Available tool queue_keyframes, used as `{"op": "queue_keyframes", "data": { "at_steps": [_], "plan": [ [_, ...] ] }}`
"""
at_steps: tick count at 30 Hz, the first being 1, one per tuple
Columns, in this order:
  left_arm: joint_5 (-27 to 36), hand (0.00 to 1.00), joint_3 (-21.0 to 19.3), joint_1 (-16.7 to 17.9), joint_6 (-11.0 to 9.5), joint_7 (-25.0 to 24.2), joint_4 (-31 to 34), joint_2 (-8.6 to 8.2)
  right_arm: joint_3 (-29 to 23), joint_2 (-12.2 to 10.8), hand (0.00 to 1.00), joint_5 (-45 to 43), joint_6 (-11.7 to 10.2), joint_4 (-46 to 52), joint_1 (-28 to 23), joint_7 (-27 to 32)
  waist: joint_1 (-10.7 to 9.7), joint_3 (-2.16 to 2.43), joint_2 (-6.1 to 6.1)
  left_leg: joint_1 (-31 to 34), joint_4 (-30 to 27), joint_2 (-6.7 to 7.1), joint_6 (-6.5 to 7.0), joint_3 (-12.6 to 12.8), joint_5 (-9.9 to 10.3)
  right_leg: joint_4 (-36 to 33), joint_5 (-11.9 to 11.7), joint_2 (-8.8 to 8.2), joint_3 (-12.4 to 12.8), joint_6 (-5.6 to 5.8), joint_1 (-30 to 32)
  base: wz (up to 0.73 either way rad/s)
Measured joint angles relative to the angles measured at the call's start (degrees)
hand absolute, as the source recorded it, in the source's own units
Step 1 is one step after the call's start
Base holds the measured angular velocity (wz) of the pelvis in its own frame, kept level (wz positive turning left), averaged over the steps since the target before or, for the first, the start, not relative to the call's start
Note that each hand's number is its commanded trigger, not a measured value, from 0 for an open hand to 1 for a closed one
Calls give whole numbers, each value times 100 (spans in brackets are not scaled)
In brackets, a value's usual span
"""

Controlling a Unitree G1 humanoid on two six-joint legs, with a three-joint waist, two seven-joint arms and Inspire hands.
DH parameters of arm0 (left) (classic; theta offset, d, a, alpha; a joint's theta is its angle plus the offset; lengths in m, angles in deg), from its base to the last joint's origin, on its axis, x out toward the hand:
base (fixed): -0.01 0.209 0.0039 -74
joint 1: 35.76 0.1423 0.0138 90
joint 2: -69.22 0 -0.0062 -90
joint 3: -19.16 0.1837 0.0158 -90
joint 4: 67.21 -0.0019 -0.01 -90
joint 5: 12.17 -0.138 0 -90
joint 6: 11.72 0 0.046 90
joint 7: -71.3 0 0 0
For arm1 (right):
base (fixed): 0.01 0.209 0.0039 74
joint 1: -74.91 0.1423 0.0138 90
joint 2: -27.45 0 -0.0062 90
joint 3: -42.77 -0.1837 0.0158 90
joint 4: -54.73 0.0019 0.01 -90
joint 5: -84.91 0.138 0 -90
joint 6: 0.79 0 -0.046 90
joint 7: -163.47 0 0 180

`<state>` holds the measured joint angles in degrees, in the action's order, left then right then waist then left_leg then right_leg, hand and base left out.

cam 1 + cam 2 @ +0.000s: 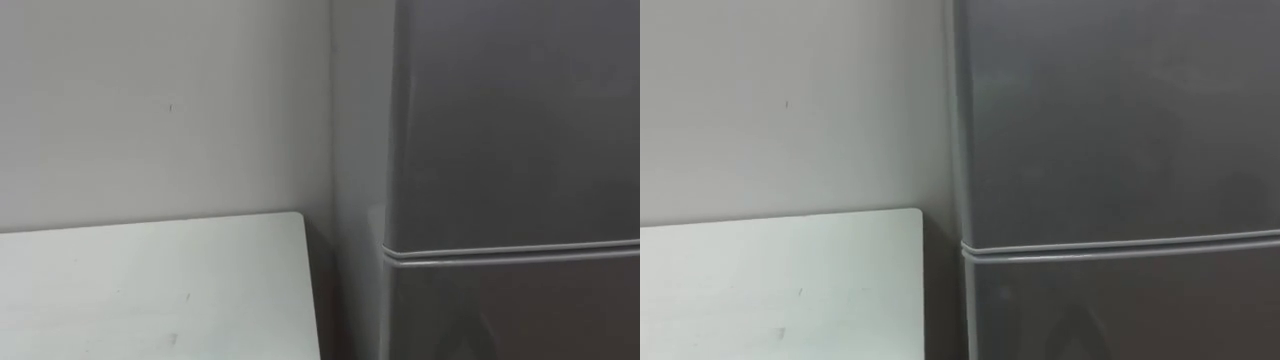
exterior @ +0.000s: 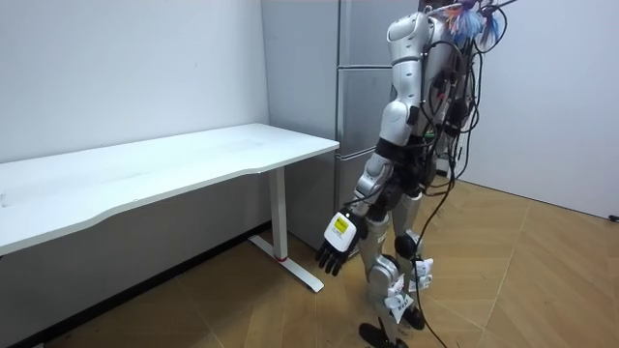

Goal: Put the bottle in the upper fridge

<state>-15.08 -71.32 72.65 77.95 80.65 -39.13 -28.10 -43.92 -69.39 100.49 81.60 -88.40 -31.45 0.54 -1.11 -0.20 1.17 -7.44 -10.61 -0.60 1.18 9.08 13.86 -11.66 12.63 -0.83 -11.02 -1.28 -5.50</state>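
Observation:
A tall grey fridge (image 1: pixel 510 120) stands right in front of me, its upper and lower doors both shut. The seam between the two doors (image 1: pixel 510 250) runs across low in the eye views. In the room view I stand upright close to the fridge (image 2: pixel 360 87), facing it. My left hand (image 2: pixel 336 253) hangs down by my side with relaxed, straight fingers and holds nothing.
A white table (image 1: pixel 150 290) stands to my left against the pale wall, its corner close to the fridge's side, with a narrow dark gap between them. In the room view the table (image 2: pixel 193 159) is long, and wooden floor (image 2: pixel 522 280) lies behind me.

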Motion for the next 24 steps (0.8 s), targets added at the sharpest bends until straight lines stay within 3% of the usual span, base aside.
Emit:
{"op": "queue_keyframes", "data": {
  "at_steps": [8, 15, 24],
  "plan": [
    [-1, 0, 306, -72, -2, -12, 2, -38, 228, -62, 0, 248, 21, -180, 144, -696, 0, -6, -14, 5, 32, -7, 0, -15, 0, -4, 4, -5, 15, 6, 34, 0],
    [-181, 0, 287, -89, 38, -239, 5, -51, 214, -63, 0, 595, 152, -472, 217, -1546, -11, -4, -17, 39, 14, -10, 0, -49, 0, 12, 4, -7, 1, 6, 55, 0],
    [-179, 0, 277, -104, 48, -330, 0, -50, 216, -59, 0, 715, 278, -727, 412, -2178, -2, -2, -23, 73, -70, -9, 0, -56, 0, 3, 3, -13, 2, 4, 62, 0]
  ]
}}
